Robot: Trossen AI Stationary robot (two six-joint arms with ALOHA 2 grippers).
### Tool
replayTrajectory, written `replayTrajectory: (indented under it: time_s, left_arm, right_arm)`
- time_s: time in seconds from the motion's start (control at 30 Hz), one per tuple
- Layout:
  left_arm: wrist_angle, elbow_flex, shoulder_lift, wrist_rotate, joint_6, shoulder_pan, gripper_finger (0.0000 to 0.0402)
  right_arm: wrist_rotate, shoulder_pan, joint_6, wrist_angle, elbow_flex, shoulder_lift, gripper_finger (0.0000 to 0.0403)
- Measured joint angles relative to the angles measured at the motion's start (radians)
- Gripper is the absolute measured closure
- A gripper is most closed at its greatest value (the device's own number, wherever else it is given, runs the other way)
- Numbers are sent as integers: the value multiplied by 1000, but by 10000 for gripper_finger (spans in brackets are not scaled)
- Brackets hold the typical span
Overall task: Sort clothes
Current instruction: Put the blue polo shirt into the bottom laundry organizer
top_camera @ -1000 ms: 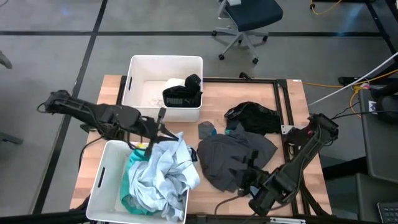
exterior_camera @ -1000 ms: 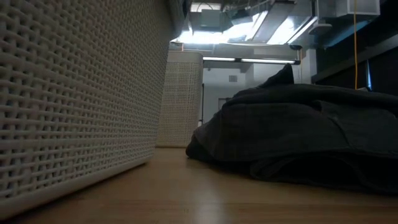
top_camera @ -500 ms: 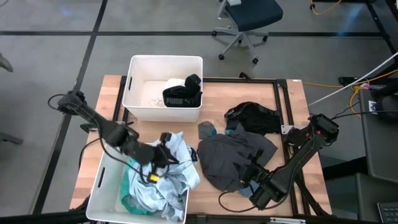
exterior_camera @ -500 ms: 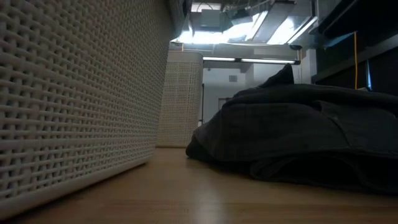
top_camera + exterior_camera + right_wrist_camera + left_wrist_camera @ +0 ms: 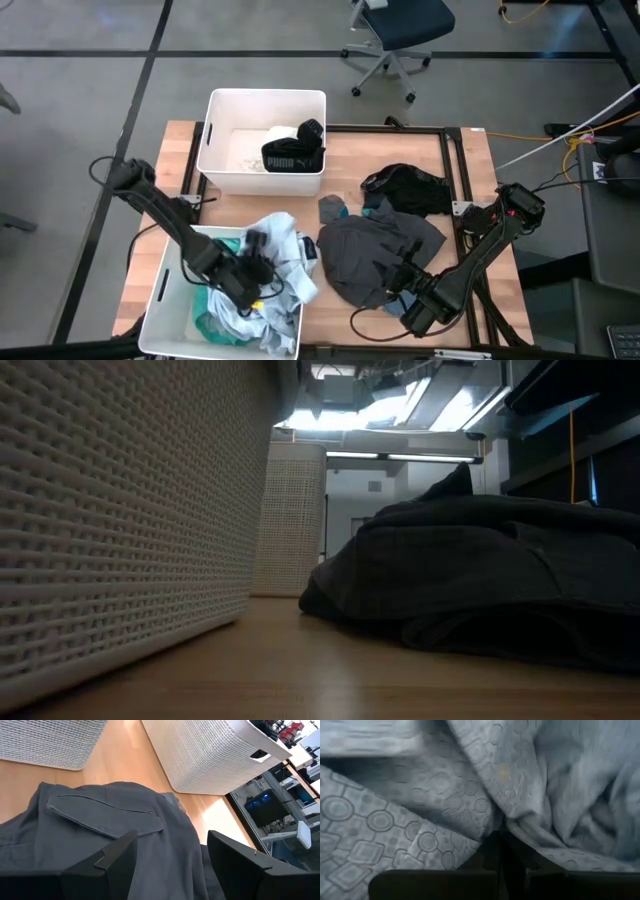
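- My left tool (image 5: pixel 250 275) was down inside the near white bin (image 5: pixel 160 300), its fingers shut and pressing on the pale patterned garment (image 5: pixel 272 262); the left wrist view showed that cloth bunched into folds right where the two fingertips met.
- That garment lay heaped over the bin's right wall, with a teal garment (image 5: pixel 207 300) showing under it in the same bin.
- My right tool (image 5: pixel 398 283) hovered well above the near part of the grey trousers (image 5: pixel 375 255), fingers (image 5: pixel 112 857) spread wide and holding nothing, the flapped pocket just ahead of them.
- The grey trousers lay crumpled on the wooden tabletop (image 5: pixel 345 170), right of the near bin and apart from it.
- A small grey-and-teal piece (image 5: pixel 333 209) touched the far edge of the trousers, and a black garment (image 5: pixel 408 188) lay just beyond, toward the right.
- The far white bin (image 5: pixel 215 140) held the black PUMA garment (image 5: pixel 293 157), draped against its near wall, with something white behind it.
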Motion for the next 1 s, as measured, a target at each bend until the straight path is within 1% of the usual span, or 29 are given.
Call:
replayTrajectory:
  time_s: [0.07, 0.23, 0.43, 0.53, 0.6, 0.7, 0.8, 0.87, 1.0]
  left_arm:
    - [-32, -14, 36, 2, -37, -12, 396]
    - [-26, -91, 115, 25, -95, -38, 396]
    - [56, -183, 190, 88, -103, -57, 396]
    - [72, -203, 207, 131, -101, -58, 396]
    - [69, -206, 209, 138, -100, -62, 396]
    - [32, -185, 193, 184, -81, -61, 396]
    - [-71, -124, 166, 209, -78, -62, 396]
    - [-134, -75, 129, 201, -93, -64, 396]
    - [-191, 8, 44, 192, -122, -64, 396]
  right_arm:
    - [0, 0, 0, 3, 0, 0, 162]
    - [0, 0, -1, 15, 0, 0, 162]
    - [0, 0, -4, 21, 0, 0, 162]
    - [-1, 0, -4, 22, 0, 0, 162]
    - [-1, 0, -4, 22, 0, 0, 162]
    - [-1, 0, -4, 24, 0, 0, 162]
    - [-1, 0, -4, 25, 0, 0, 162]
    - [-1, 0, -4, 25, 0, 0, 162]
    - [-1, 0, -4, 25, 0, 0, 162]
